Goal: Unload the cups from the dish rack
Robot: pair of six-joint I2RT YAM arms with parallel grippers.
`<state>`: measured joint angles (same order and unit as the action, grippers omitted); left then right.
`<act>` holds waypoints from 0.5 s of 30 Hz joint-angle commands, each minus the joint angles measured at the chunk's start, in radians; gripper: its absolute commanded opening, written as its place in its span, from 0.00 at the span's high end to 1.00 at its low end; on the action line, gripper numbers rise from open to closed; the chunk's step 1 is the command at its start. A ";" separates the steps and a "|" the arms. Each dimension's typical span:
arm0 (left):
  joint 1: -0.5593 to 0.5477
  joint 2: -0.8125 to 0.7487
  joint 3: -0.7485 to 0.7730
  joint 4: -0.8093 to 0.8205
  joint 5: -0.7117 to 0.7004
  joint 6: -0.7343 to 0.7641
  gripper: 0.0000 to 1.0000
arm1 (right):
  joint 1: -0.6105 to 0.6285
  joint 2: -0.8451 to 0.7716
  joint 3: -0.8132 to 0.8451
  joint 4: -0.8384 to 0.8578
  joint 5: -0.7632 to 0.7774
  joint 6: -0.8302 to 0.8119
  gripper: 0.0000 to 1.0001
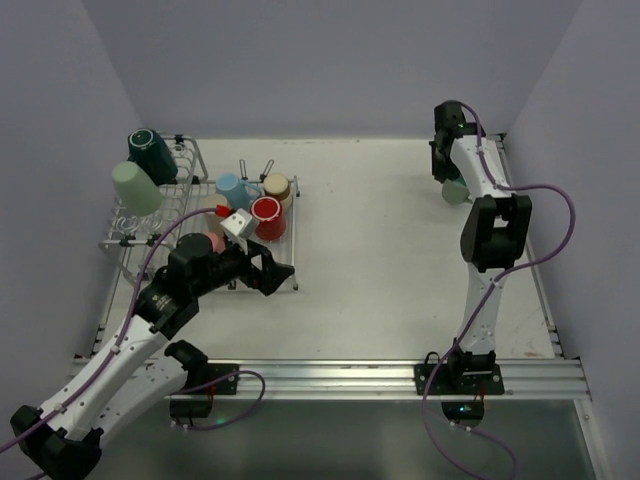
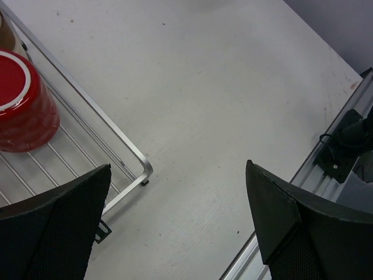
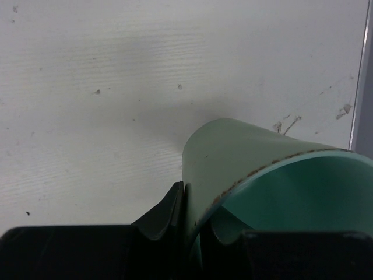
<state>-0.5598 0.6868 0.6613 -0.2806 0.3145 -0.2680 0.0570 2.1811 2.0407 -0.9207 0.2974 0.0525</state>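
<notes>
Right jaws are clenched on the pale green cup [image 3: 256, 169], pinching its wall at the rim: one finger [image 3: 163, 217] outside, the other inside. That cup is well to the right of the dish rack [image 1: 180, 205], over bare tabletop [image 1: 380, 230] on the far side. Neither view shows whether its base is down, so I read the step in hand as the set-down. To do it well, lower it level until the base sits flat, open, then lift straight up so the inner finger doesn't catch the rim and tip it. A rim pinch gives little hold against tilt, so go slow. Left jaws are released, spread wide and holding nothing, hovering just off the rack's near right corner. The red cup [image 1: 267, 216] is the nearest one inside that corner. The light blue cup [image 1: 231, 187] and beige cup [image 1: 276, 185] are behind it, and the metallic thing on its left is the left wrist camera. It's a crowded cluster, so I'd take red first, approaching from the open right side. The teal cup [image 1: 150, 155] and second pale green cup [image 1: 135, 188] sit on the rack's tall far-left section and are the last to reach.
</notes>
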 commanded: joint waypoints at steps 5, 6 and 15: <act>-0.006 0.014 0.018 -0.009 -0.081 0.027 0.00 | -0.022 0.043 0.075 0.005 0.017 -0.082 1.00; -0.006 0.014 0.020 -0.009 -0.092 0.026 0.00 | -0.022 0.043 0.069 0.022 0.023 -0.080 1.00; -0.003 0.003 0.017 -0.002 -0.134 0.027 0.00 | -0.022 0.039 0.003 0.082 0.028 -0.062 0.96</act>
<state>-0.5598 0.6876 0.6613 -0.3012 0.2100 -0.2665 0.0406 2.2601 2.0521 -0.8841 0.2955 0.0372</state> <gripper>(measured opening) 0.997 0.162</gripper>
